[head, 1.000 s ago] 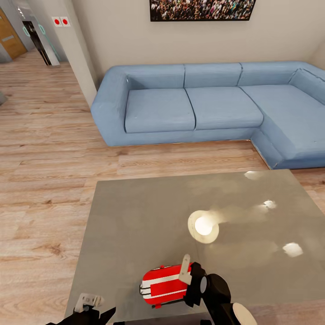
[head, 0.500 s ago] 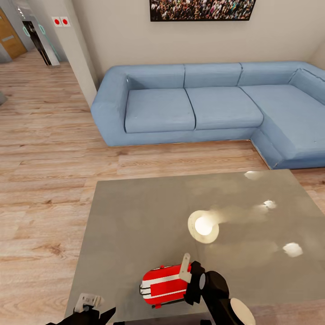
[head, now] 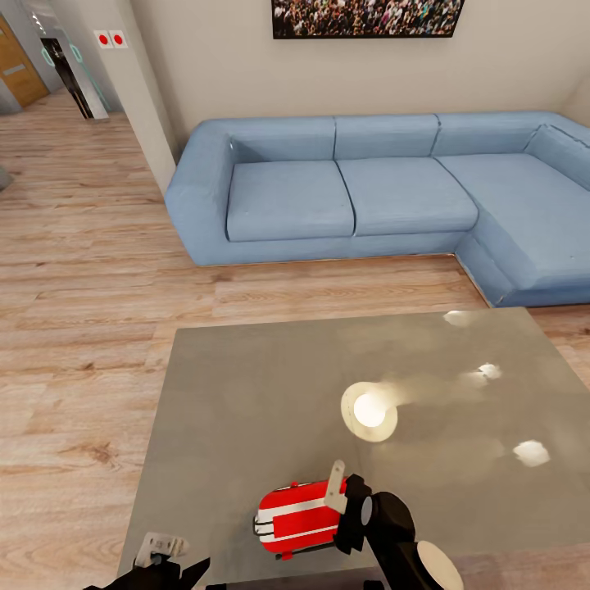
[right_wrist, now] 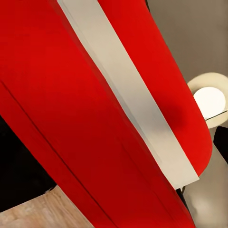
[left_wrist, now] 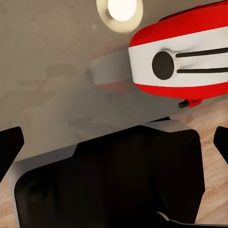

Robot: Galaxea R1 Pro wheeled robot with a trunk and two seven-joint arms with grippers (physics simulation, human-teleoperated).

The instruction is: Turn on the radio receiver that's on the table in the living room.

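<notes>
Head view is showing the blue sofa across the upper frame, the table below it, and the radio receiver lying at its lower edge. The right gripper is pressing against the radio's right end; jaw state unclear. The left gripper, lower left, is sitting apart, spread wide.

A glossy grey square surface stands on the plank floor; a red radio lies near its front edge.
</notes>
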